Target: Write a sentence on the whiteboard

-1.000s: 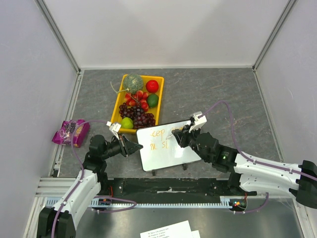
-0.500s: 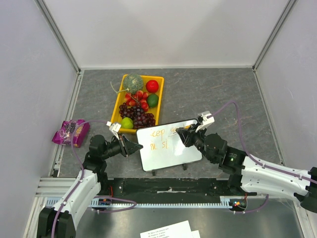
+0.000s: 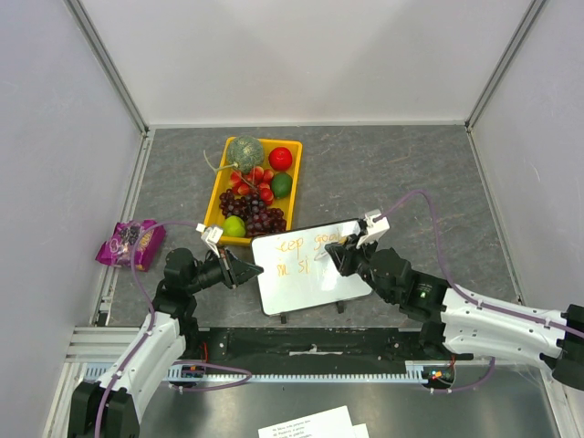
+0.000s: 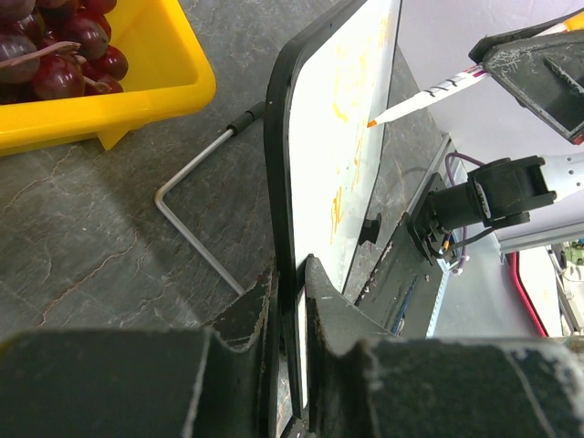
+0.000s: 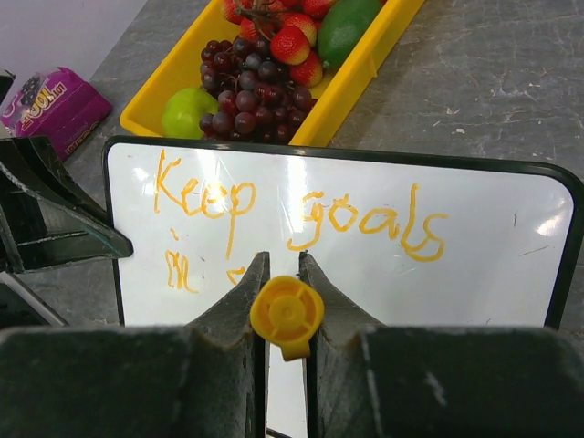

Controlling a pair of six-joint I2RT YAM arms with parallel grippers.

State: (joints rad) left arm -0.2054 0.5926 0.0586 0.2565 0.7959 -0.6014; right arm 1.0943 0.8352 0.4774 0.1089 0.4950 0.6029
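Clamped on the marker (image 5: 286, 315), the right tool (image 5: 281, 266) aims it straight ahead at the whiteboard (image 5: 493, 274), lower centre of frame; the left tool (image 4: 290, 274) pinches its edge.

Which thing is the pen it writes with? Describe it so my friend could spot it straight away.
Find the yellow tray; just in front of it stands the whiteboard, clamped at one edge by the left gripper. The marker is the thin white stick in the right gripper, its orange tip at the board's face, the only slender, pale thing there.
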